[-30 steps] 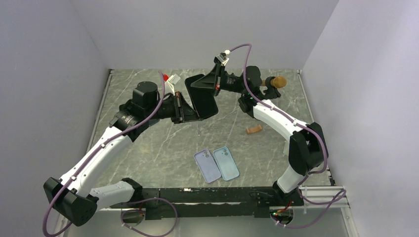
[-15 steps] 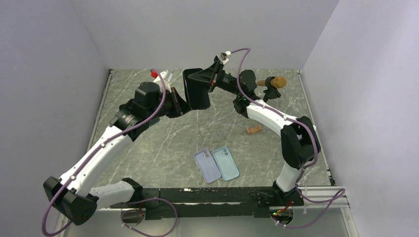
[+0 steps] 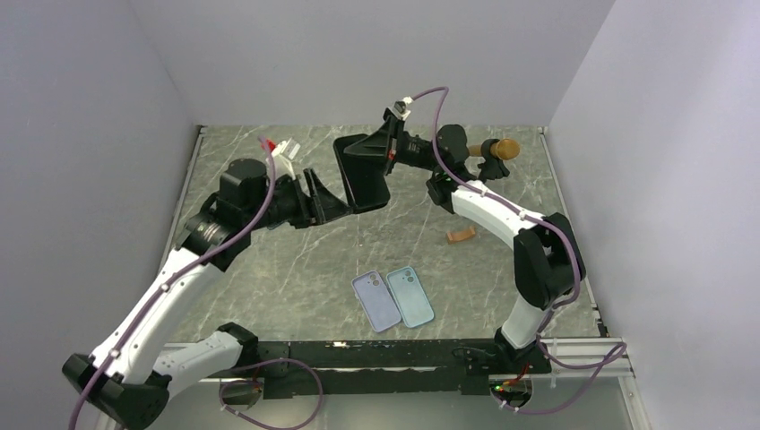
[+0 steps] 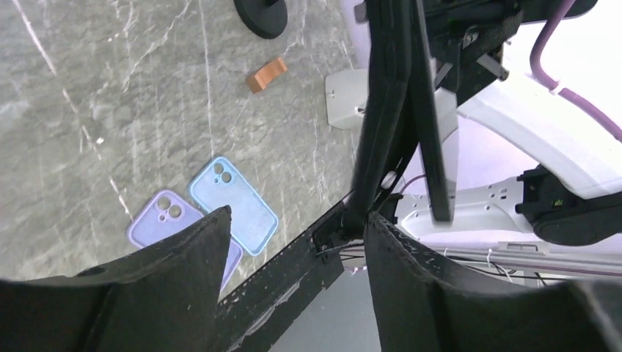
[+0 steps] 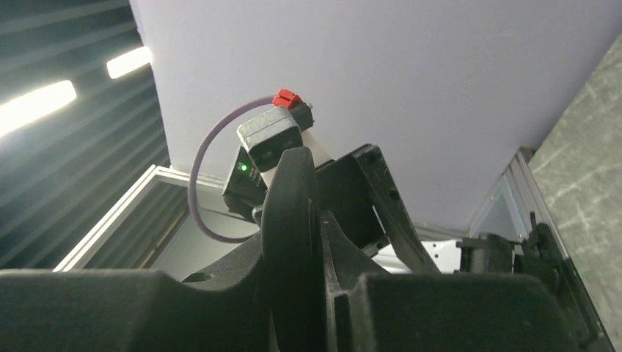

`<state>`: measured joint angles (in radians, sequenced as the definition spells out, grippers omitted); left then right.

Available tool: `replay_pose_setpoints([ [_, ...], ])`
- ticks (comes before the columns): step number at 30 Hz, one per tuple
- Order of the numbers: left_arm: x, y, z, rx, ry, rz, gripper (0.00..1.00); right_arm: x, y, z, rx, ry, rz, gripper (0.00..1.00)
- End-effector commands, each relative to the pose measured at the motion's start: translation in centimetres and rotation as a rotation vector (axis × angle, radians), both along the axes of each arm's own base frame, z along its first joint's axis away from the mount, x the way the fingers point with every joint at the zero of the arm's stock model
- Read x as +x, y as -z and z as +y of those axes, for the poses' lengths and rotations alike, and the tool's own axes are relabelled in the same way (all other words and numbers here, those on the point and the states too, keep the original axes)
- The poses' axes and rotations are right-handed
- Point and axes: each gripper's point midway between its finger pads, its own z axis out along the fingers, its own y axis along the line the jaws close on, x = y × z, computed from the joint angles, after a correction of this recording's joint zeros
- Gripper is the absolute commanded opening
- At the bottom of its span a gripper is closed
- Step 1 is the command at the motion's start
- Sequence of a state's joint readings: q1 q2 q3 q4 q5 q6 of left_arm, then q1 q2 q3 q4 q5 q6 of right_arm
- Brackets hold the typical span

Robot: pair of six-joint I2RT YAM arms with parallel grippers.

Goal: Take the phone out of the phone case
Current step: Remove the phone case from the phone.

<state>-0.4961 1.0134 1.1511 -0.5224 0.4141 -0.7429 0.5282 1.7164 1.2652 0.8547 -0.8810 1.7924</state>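
A black slab, the phone in its phone case (image 3: 360, 170), hangs in the air over the back of the table. My right gripper (image 3: 387, 152) is shut on its far edge. In the right wrist view the phone's rounded edge (image 5: 292, 220) is pinched in the right gripper (image 5: 299, 235). My left gripper (image 3: 333, 199) stands open just left of the slab and apart from it. In the left wrist view the left gripper (image 4: 297, 213) has nothing in it. There the slab (image 4: 389, 110) shows edge-on as two dark layers side by side. I cannot tell phone from case.
A purple case (image 3: 375, 302) and a light blue case (image 3: 410, 296) lie side by side near the front edge. A small orange-brown piece (image 3: 461, 236) lies right of centre. A black stand with a wooden knob (image 3: 498, 150) is at the back right. Walls enclose three sides.
My left gripper has opened and drawn back to the left. The right gripper still holds the slab, in about the same place.
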Motion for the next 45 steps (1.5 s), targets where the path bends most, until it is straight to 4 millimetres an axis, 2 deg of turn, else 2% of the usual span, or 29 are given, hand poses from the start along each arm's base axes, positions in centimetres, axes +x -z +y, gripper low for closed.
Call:
replay_pose_setpoints([
  [1,-1.2,0.8,2.6,-0.035,-0.123,0.04,0.75,-3.1,-3.8,-2.8,0.004,-0.063,-0.087,0.0],
  [5,-3.0,-1.7,1.6,-0.219,-0.073,0.026,0.89,-2.1,-2.8,-3.1,-0.059,-0.021,-0.106,0.0],
  [7,-3.8,-3.5,0.8,-0.303,-0.019,0.038,0.92,-1.7,-2.3,-3.2,-0.096,-0.003,-0.114,0.0],
  [13,-4.4,-9.9,-0.7,-0.497,0.061,-0.005,0.92,-1.2,-1.6,-3.4,-0.165,0.043,-0.13,0.0],
  [16,-4.3,-11.3,-1.4,-0.596,0.068,0.025,0.91,-1.3,-1.7,-3.5,-0.169,0.056,-0.134,0.0],
  [19,-3.9,-11.9,-1.9,-0.68,0.055,0.041,0.9,-1.3,-1.7,-3.5,-0.172,0.064,-0.131,0.0],
  [25,-2.5,-11.5,-3.3,-0.676,0.062,0.071,0.82,-1.5,-1.9,-3.7,-0.151,0.066,-0.123,0.0],
  [31,-1.7,-10.4,-3.4,-0.637,0.008,0.11,0.73,-1.7,-2.3,-3.8,-0.145,0.066,-0.122,0.0],
  [37,-2.2,-9.0,-4.4,-0.679,0.026,0.202,0.69,-1.4,-2.1,-3.7,-0.146,0.07,-0.115,0.0],
  [45,-3.0,-7.8,-5.5,-0.644,0.055,0.263,0.69,-1.1,-2.0,-3.5,-0.146,0.069,-0.109,0.0],
])
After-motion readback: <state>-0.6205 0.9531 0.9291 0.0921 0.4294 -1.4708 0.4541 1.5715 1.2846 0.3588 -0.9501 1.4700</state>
